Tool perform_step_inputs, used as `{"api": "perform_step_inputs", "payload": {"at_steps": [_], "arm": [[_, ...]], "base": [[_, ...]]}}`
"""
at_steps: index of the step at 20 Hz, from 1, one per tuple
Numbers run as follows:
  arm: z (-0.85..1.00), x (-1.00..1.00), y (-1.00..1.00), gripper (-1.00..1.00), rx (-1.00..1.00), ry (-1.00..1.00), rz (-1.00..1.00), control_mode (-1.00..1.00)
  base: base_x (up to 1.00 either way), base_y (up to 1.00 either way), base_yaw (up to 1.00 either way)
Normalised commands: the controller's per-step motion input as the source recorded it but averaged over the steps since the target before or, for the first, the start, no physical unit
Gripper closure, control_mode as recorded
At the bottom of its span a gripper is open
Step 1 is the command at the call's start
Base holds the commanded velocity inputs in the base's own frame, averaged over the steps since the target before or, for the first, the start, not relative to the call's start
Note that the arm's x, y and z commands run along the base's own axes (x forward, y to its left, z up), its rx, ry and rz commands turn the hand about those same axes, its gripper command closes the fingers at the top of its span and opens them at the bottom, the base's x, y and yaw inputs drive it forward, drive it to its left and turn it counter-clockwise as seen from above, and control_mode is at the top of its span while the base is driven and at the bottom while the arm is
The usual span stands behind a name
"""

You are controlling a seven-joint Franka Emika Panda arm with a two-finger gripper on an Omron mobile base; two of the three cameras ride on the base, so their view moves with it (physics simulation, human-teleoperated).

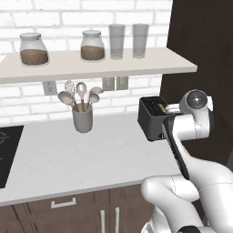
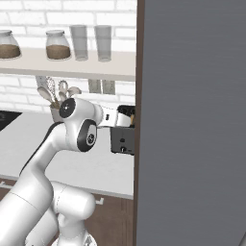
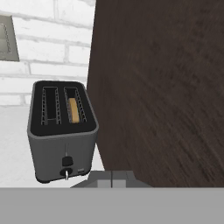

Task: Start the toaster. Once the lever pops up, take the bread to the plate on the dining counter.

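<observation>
The fingers (image 3: pixel 112 178) are sitting fully closed, gripping nothing, just below and right of the toaster (image 3: pixel 62 131). The toaster is standing on the white worktop (image 1: pixel 82 157) beside the dark cabinet wall (image 3: pixel 162 87), with the bread (image 3: pixel 74 110) resting down in its right slot and the lever (image 3: pixel 67 162) low on the end face.

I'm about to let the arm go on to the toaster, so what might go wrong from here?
1. The small lever tab on the dark grey two-slot toaster is tiny; the shut gripper sits off to its side and could slip past it.
2. The dark brown wood panel stands right beside the toaster, so the hand may bump it.
3. The tan bread slice sits deep in its slot, hard to grasp.
</observation>
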Motion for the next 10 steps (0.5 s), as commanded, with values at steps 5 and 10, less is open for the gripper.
{"api": "perform_step_inputs", "payload": {"at_steps": [5,10], "arm": [[0.0,0.0,0.0,1.0,0.0,0.0,0.0,-1.0],[0.0,0.0,0.0,1.0,0.0,0.0,0.0,-1.0]], "base": [[0.0,0.0,0.0],[0.0,0.0,0.0]]}}
